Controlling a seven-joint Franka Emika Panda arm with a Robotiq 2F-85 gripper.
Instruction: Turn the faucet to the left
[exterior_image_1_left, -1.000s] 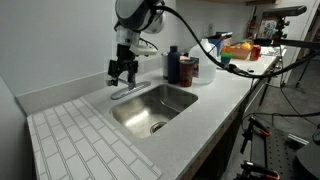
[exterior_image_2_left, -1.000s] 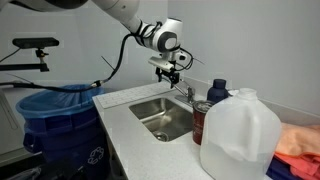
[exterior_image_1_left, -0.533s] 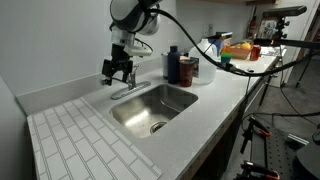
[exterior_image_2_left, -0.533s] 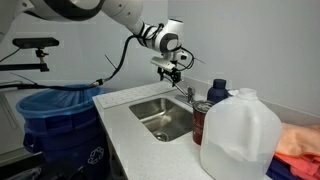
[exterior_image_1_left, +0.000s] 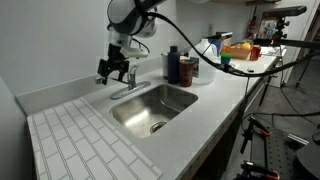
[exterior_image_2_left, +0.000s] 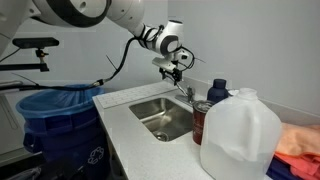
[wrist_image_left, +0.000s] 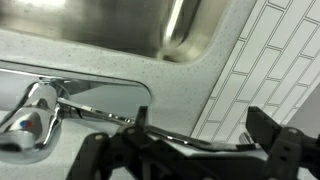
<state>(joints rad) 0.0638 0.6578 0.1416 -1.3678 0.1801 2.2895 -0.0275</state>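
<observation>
Items in view, by size:

- Countertop, pale grey speckled (exterior_image_1_left: 215, 100): one, running along the wall. One section of white brick-pattern tiling (exterior_image_1_left: 80, 140) fills its near corner.
- Robot arm, white with black joints and cabling (exterior_image_1_left: 135, 15): one, reaching down over the back edge of the counter.
- Blue round plastic bin (exterior_image_2_left: 50, 105): one, off the counter's far end, lined with a bag.
- Rectangular stainless steel sink basin (exterior_image_1_left: 165, 100): one, sunk into the counter between the tiled section and the bottles, with one drain in its floor.
- Translucent white plastic jug with handle (exterior_image_2_left: 238, 135): one, at the front edge, nearest the camera.
- Dark bottles: two, side by side near the back edge beyond the sink, one tall and blue (exterior_image_1_left: 172, 65), one shorter and brown-red (exterior_image_1_left: 187, 69).
- Shiny chrome faucet with thin swivel spout and short lever (exterior_image_1_left: 127, 91): one, on the back edge strip directly behind the sink. In the wrist view (wrist_image_left: 40, 112) its spout lies low along the counter rim.
- Black two-finger gripper (exterior_image_1_left: 113, 72): one, just above the faucet. In the wrist view (wrist_image_left: 190, 160) its fingers (wrist_image_left: 283, 150) stand well apart, with the spout running across the gap. Whether they touch it cannot be told
</observation>
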